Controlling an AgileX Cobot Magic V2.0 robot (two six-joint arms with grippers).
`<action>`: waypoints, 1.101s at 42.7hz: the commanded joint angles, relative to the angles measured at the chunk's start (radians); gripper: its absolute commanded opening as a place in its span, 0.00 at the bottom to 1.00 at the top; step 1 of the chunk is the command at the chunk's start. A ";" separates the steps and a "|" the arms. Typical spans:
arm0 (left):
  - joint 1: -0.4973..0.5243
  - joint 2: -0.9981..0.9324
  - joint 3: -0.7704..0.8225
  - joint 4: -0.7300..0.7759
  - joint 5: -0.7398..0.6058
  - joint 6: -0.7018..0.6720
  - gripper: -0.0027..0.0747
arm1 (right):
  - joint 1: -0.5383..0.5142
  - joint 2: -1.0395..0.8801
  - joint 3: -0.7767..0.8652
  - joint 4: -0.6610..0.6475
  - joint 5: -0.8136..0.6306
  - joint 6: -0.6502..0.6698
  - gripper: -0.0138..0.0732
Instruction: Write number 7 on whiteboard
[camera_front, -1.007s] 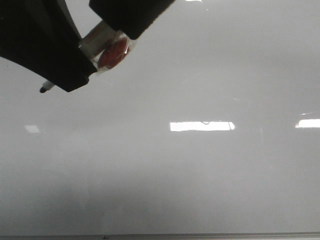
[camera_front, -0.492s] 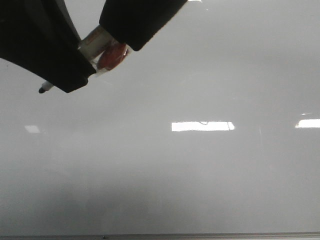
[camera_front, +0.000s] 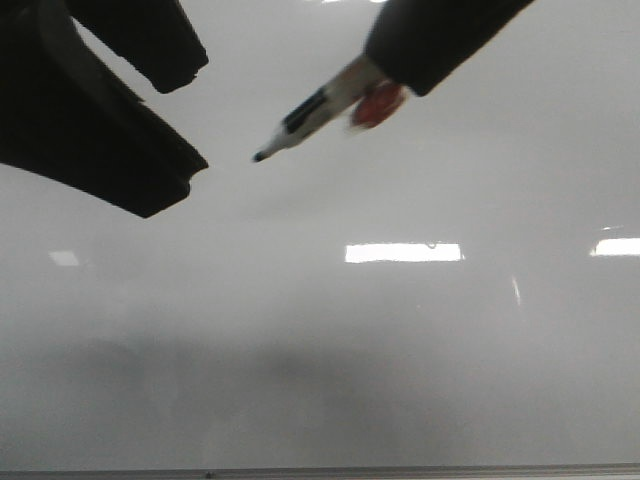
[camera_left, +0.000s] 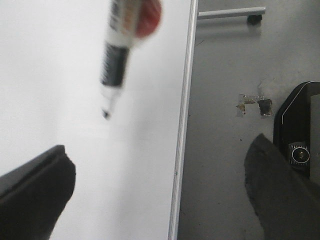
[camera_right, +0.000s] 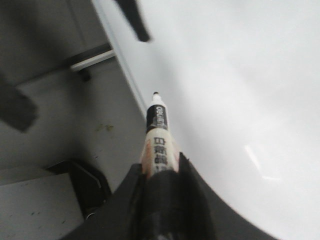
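The whiteboard (camera_front: 400, 350) fills the front view, and I see no number 7 or other marker stroke on it. My right gripper (camera_front: 400, 70) is shut on a white marker (camera_front: 320, 105) with a red cap end. The marker's black tip points left and down, held above the board. In the right wrist view the gripper (camera_right: 160, 175) clamps the marker (camera_right: 159, 135). My left gripper (camera_front: 198, 115) is open and empty at the upper left, just left of the marker tip. The left wrist view shows its wide-apart fingers (camera_left: 35, 185) and the marker (camera_left: 117, 60).
Bright rectangular light reflections (camera_front: 403, 252) lie on the board. Its grey metal edge strip (camera_front: 400, 470) runs along the near side and shows in the left wrist view (camera_left: 182, 125). Beyond the edge are grey floor, a metal bar with a castor (camera_left: 230, 12) and a black base (camera_left: 300, 130).
The left gripper has opened and let go of the marker. The right gripper has moved to the right with the marker in it, so the tip now shows in the open.
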 joint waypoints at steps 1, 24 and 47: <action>-0.004 -0.027 -0.032 -0.022 -0.025 -0.015 0.83 | -0.107 -0.038 -0.014 0.024 -0.106 -0.010 0.09; -0.004 -0.158 0.054 -0.117 -0.084 -0.015 0.01 | -0.150 0.061 -0.070 0.160 -0.179 -0.010 0.09; -0.004 -0.236 0.120 -0.135 -0.099 -0.015 0.01 | -0.111 0.324 -0.294 0.238 -0.345 -0.010 0.09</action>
